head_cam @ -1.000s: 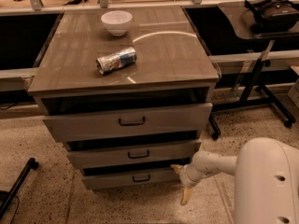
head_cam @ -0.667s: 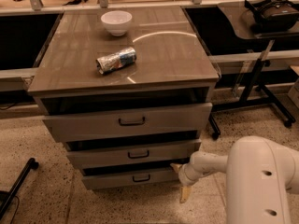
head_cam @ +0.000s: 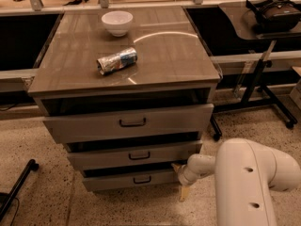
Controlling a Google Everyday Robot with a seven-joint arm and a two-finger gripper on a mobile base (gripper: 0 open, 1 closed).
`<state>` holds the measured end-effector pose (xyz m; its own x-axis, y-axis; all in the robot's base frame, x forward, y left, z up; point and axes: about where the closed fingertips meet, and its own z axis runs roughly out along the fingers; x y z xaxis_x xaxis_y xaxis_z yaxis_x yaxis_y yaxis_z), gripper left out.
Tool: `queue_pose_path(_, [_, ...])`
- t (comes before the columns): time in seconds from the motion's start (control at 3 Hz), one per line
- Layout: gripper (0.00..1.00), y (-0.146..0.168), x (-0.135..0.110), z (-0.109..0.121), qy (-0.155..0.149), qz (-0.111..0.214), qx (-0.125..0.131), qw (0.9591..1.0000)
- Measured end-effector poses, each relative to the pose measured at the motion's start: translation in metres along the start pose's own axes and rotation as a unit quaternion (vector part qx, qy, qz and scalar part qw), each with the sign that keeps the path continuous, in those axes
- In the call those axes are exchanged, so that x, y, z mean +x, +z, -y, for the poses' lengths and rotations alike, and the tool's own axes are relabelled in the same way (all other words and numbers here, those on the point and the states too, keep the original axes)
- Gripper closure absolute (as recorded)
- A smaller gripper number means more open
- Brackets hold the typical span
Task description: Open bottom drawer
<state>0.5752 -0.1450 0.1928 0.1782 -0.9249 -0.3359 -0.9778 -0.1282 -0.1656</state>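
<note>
The bottom drawer is the lowest and narrowest of three grey-brown fronts, with a small dark bar handle. It stands slightly out, with a dark gap above it. My gripper is at the right end of that front, low by the floor. Its tan fingers are spread apart, one above the other, and hold nothing. My white arm fills the lower right.
The mid-sized drawer and the tallest drawer above also stand slightly out. A white bowl and a crushed can lie on the cabinet top. A wheeled side table with a headset stands at right. A black stand leg lies at lower left.
My arm and gripper have shifted a little to the left, closer to the right end of the bottom drawer. The drawers have not moved.
</note>
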Motion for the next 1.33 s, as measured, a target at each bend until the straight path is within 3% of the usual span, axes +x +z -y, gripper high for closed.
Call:
queue_pose_path(0.67, [0.02, 0.028, 0.005, 0.018, 0.008, 0.001, -0.004, 1.0])
queue_pose_path(1.0, [0.26, 0.036, 0.007, 0.019, 0.011, 0.006, -0.01, 0.9999])
queue_pose_path(1.33, [0.55, 0.022, 0.008, 0.009, 0.013, 0.009, 0.002, 0.9999])
